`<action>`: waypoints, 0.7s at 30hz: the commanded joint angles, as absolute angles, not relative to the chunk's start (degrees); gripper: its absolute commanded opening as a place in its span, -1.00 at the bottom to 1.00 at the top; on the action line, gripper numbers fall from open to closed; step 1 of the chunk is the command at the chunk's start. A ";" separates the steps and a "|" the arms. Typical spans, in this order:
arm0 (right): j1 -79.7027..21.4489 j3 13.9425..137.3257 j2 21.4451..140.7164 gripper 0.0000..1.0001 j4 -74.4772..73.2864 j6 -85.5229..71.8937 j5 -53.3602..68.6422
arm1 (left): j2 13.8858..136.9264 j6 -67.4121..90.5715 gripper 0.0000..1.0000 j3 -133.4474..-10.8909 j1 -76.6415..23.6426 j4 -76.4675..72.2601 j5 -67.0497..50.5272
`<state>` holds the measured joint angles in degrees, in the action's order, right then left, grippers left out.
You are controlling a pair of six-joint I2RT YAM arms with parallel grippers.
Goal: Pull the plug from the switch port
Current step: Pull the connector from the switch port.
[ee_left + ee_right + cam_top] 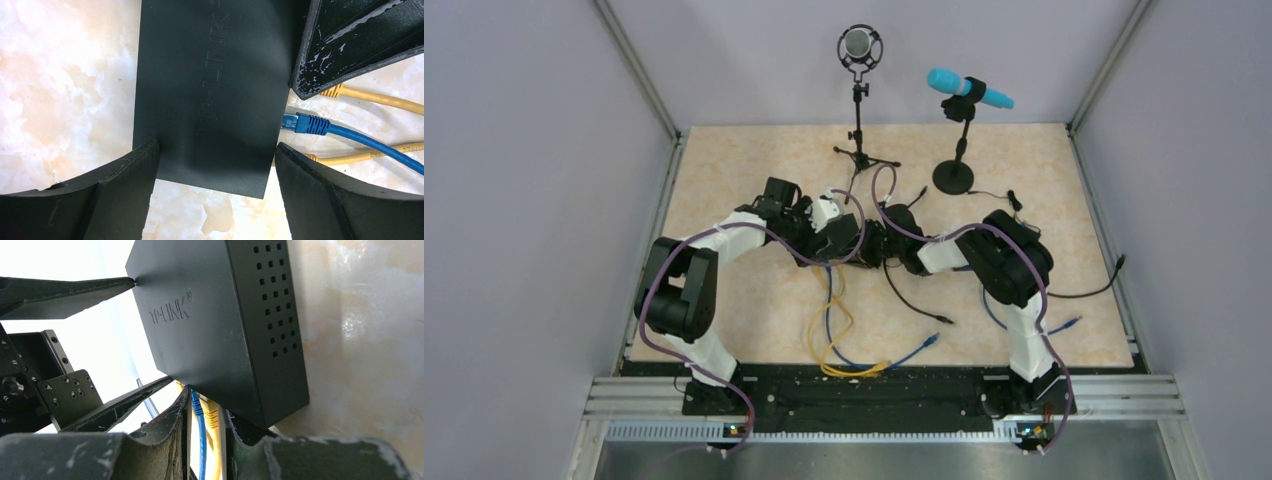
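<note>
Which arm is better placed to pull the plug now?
Right. The right gripper has its fingers above the blue cable and yellow cable at the port edge of the switch box; the left gripper braces the box's sides.

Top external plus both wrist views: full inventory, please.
Flat black rectangular switch box: one, black, table centre, between the hands.
Blue network cables: two, blue; one plug at the box's edge, one loose near-right.
Yellow network cables: two, yellow, flanking that plug.
Thin black cables: several, black, right half.
Black studio microphone on tripod: one, far centre.
Cyan handheld microphone on round-base stand: one, far right-centre.
Left hand: one, black, clamping the box.
Right hand: one, black, fingers above the cables.
</note>
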<state>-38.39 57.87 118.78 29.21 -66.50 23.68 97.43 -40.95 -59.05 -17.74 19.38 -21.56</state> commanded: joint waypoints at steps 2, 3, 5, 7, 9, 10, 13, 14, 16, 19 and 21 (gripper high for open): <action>-38.39 57.59 119.73 -0.52 28.47 -64.24 21.03 | 98.61 -40.66 0.77 -58.74 -17.93 24.96 -22.20; -38.41 57.41 119.31 -0.44 28.21 -63.84 20.94 | 98.58 -40.66 0.77 -58.79 -17.93 24.96 -22.14; -38.41 57.22 119.06 -0.41 27.90 -63.64 20.83 | 98.83 -40.75 0.77 -58.80 -17.93 24.96 -22.13; -38.36 57.56 119.38 -0.42 28.19 -63.48 21.39 | 98.92 -40.64 0.77 -58.89 -17.93 24.94 -22.18; -38.39 58.12 120.04 -0.43 28.34 -63.67 22.07 | 99.04 -40.65 0.77 -58.95 -17.92 24.96 -22.28; -38.41 58.17 120.13 -0.44 28.46 -63.63 22.10 | 99.10 -40.63 0.77 -58.95 -17.91 24.92 -22.27; -38.40 57.96 120.07 -0.22 28.54 -63.31 22.02 | 99.22 -40.63 0.76 -59.00 -17.93 25.05 -22.48; -38.39 57.80 119.80 -0.17 28.47 -63.07 21.90 | 99.15 -40.61 0.76 -58.98 -17.93 25.09 -22.57; -38.41 57.37 119.40 -0.19 28.55 -62.75 21.80 | 99.27 -40.65 0.76 -58.97 -17.93 24.97 -22.67; -38.41 57.16 119.02 -0.24 28.10 -62.00 22.12 | 99.32 -40.60 0.76 -58.93 -17.93 24.89 -22.54; -38.39 57.07 119.05 -0.30 27.96 -61.59 22.15 | 99.35 -40.60 0.76 -58.97 -17.89 24.82 -22.30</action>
